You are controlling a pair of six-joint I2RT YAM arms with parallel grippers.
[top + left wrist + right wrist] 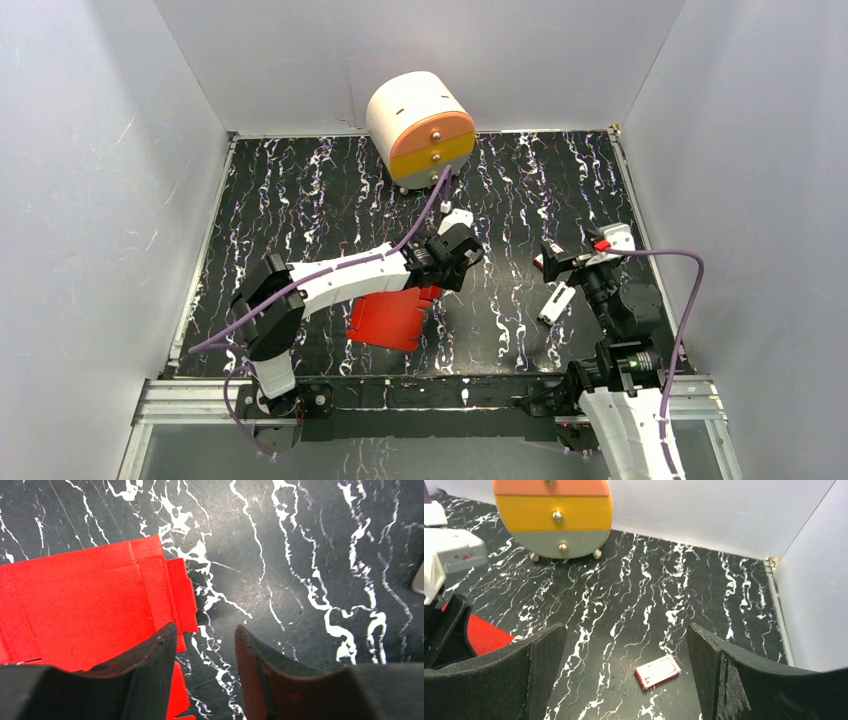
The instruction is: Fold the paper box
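The paper box [390, 318] lies as a flat red flapped sheet on the black marbled table, near the front and left of centre. In the left wrist view the paper box [85, 600] fills the left half, its flaps pointing right. My left gripper [205, 630] hovers at the sheet's right edge with its jaws apart and the edge flap and bare table between them. The left finger [150, 665] overlaps the red card's edge. From above, the left gripper [455, 250] is just beyond the sheet's far right corner. My right gripper [625, 630] stands wide open and empty, to the right [555, 275].
A round white, orange and yellow drawer unit [420, 125] stands at the back wall. A tiny red-and-white packet [657, 671] lies on the table between my right fingers. White walls close in the table [300, 190] on three sides.
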